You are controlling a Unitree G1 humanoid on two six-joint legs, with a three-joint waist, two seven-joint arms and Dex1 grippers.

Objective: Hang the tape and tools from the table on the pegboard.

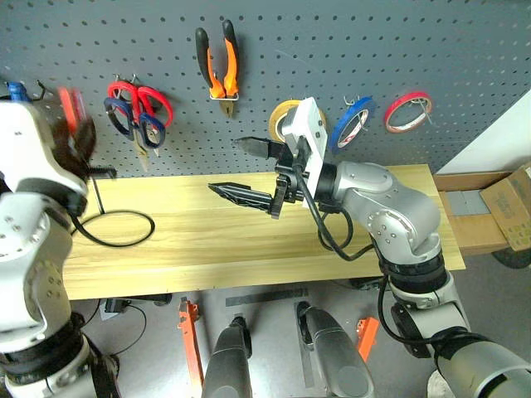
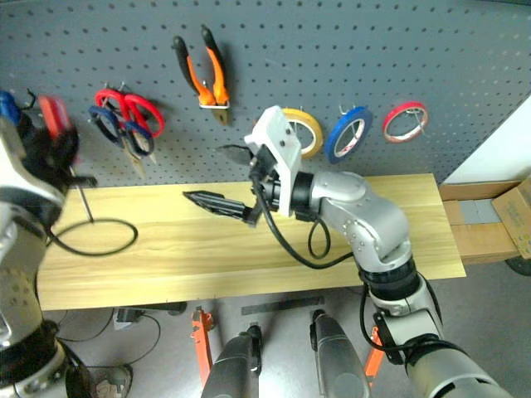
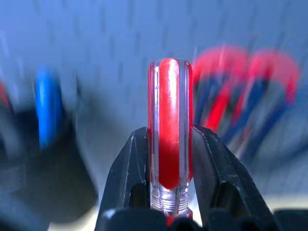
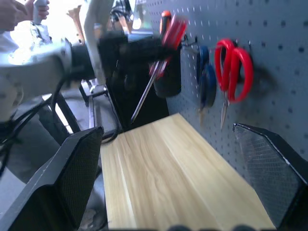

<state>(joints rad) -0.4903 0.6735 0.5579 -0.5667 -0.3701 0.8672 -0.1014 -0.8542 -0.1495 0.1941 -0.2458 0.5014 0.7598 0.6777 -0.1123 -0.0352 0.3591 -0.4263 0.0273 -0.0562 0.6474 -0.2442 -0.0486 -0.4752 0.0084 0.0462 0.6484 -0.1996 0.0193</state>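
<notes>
Left gripper (image 3: 168,192): clamped on the red handle of the screwdriver (image 3: 169,144), raised before the pegboard (image 1: 332,50), thin shaft hanging toward the table (image 1: 207,240).
Right gripper (image 1: 241,170): fingers spread wide, holding nothing, above the table.
On pegboard hooks: pliers (image 1: 220,66); blue-handled scissors (image 1: 133,120) overlapping red-handled scissors (image 1: 149,99); yellow tape (image 2: 311,133), beside blue roll (image 1: 353,120) and red roll (image 1: 408,110).

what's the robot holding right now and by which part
The left gripper holds the red-handled screwdriver, jaws shut on its handle. The right gripper is open and holds nothing.
</notes>
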